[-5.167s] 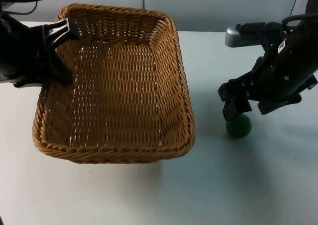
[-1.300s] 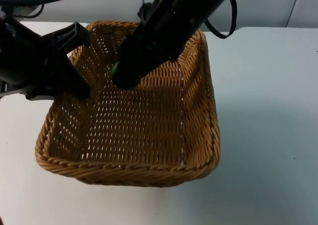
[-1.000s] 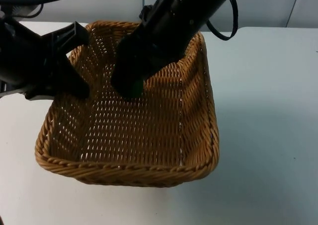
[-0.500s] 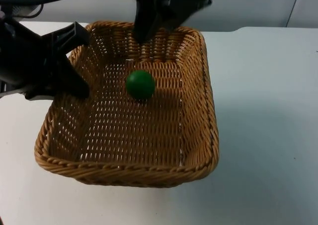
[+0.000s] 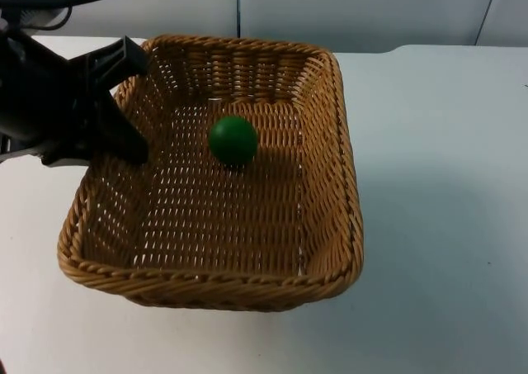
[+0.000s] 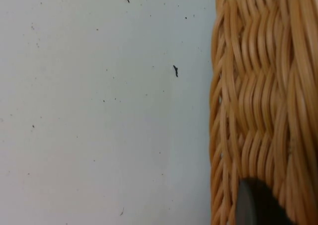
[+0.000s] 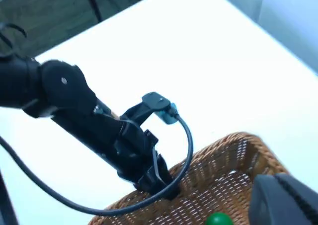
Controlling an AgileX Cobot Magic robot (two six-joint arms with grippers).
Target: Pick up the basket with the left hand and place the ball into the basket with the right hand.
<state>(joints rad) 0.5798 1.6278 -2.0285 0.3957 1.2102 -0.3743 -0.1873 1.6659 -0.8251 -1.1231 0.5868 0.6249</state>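
Top view: left gripper (image 5: 124, 101) fingers clamp the basket (image 5: 346, 184) left rim; ball (image 5: 233, 139) inside. Right wrist view: right gripper's (image 7: 283, 202) finger state cannot be told.

The left arm reaches in from the upper left, its left pincer (image 5: 124, 101) clamped on the left wall of the basket (image 5: 330, 283), one finger outside and one inside the weave. In the right wrist view a black fingertip of the right pincer (image 7: 283, 200) stands high above the left arm
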